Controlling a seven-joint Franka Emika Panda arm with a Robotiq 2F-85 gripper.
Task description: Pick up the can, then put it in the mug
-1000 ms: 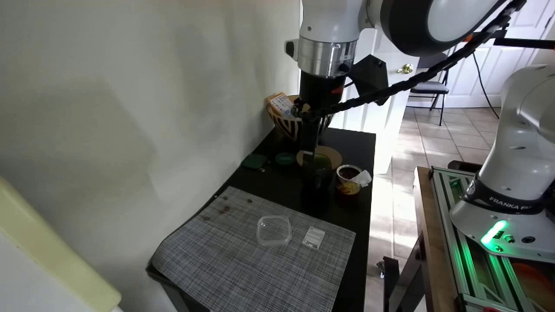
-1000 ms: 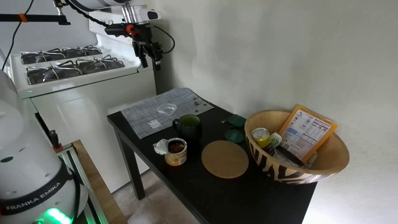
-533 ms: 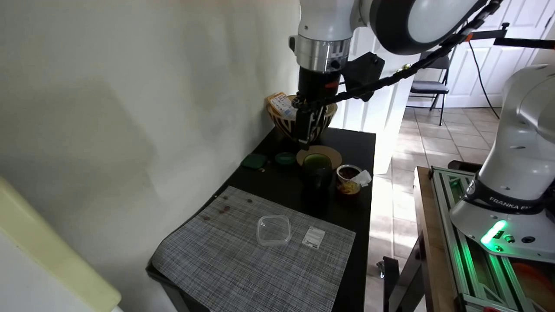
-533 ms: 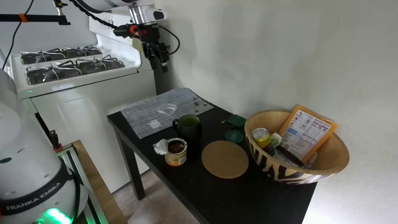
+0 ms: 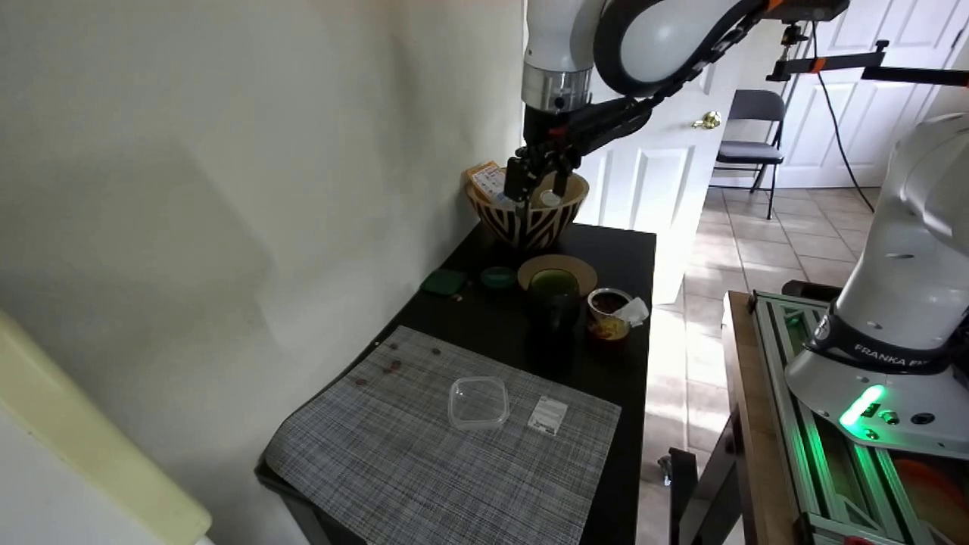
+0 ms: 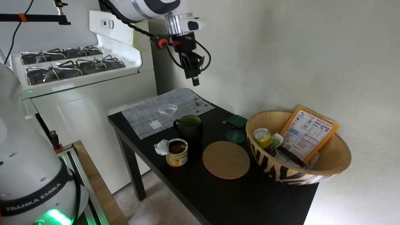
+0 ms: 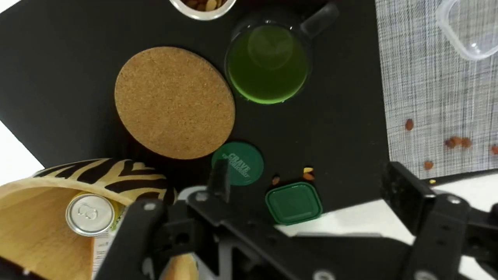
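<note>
The yellow-green can (image 6: 263, 137) stands in the zebra-patterned basket (image 6: 272, 168), by its near rim. Its silver top shows in the wrist view (image 7: 89, 214), lower left, and in an exterior view (image 5: 549, 198). The dark green mug (image 6: 189, 128) stands upright on the black table, handle toward the mat; its green inside shows in the wrist view (image 7: 268, 66). My gripper (image 7: 307, 181) is open, with nothing between its fingers. It hangs above the table's wall side, over the green lids, with the can off to its left in the wrist view. The gripper is also in an exterior view (image 6: 195, 82).
The basket also holds an orange packet (image 6: 307, 134) and a brush (image 6: 277, 139). A cork disc (image 6: 226, 160), an opened tin of nuts (image 6: 177, 152) and two green lids (image 6: 235, 137) lie near the mug. A clear tub (image 5: 478, 403) sits on the grey mat (image 5: 439, 454). The wall is close behind.
My gripper has moved along the table toward the basket, away from above the mat, and has turned. It appears lower in an exterior view. The can, mug and basket have not moved.
</note>
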